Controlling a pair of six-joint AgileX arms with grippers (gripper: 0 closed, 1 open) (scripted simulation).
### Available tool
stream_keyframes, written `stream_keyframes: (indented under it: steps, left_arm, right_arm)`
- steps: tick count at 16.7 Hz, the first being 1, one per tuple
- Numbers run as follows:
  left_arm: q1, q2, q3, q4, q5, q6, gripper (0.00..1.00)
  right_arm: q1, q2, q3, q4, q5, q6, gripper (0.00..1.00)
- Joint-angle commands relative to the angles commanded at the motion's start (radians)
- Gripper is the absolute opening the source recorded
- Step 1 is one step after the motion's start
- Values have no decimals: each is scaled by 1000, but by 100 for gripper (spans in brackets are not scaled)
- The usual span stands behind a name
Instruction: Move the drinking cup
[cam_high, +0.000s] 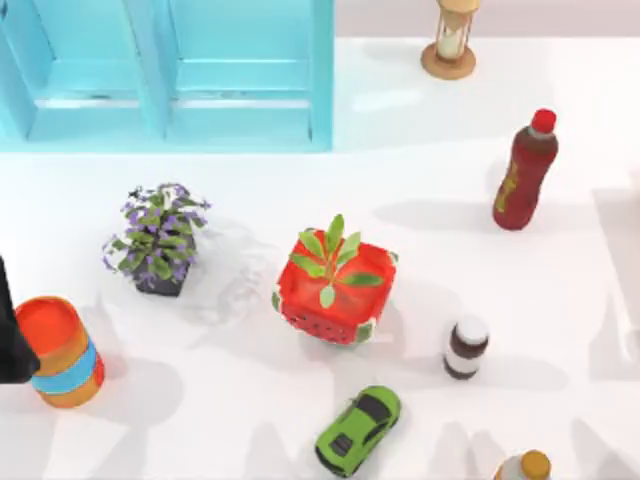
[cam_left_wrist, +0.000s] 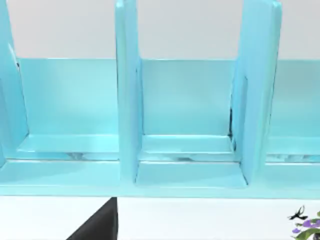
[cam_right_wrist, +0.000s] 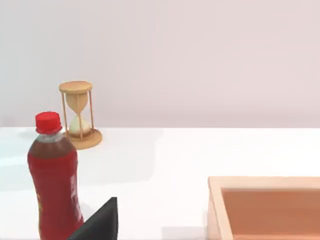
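The drinking cup (cam_high: 62, 350) stands upright near the table's left edge. It is orange with a light blue band and a red-orange inside. A dark part of my left arm (cam_high: 10, 335) comes in at the top view's left edge, right beside the cup and overlapping its left side. Whether it touches the cup I cannot tell. The left wrist view looks at the blue shelf (cam_left_wrist: 185, 125), with a black part of the arm (cam_left_wrist: 97, 222) at the frame's edge. The right wrist view has a similar black part (cam_right_wrist: 100, 222) in front of the red bottle (cam_right_wrist: 54, 175).
A purple-flowered plant (cam_high: 157, 240) and a red watermelon-patterned pot (cam_high: 335, 290) stand mid-table. A green toy car (cam_high: 358, 430), a small brown jar (cam_high: 466, 347) and an orange-capped bottle (cam_high: 525, 467) sit toward the front. An hourglass (cam_high: 450, 40) stands at the back right, a wooden box (cam_right_wrist: 270, 207) off to the right.
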Motion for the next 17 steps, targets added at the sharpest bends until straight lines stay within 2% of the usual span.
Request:
stream_keyframes:
  steps: [6,17]
  left_arm:
    - [15,95,74,-71,-1,14,100]
    - [81,716,575,-512,3,88,100]
  right_arm:
    - [0,0,0,0,0,0,100]
    - [0,0,0,0,0,0,100]
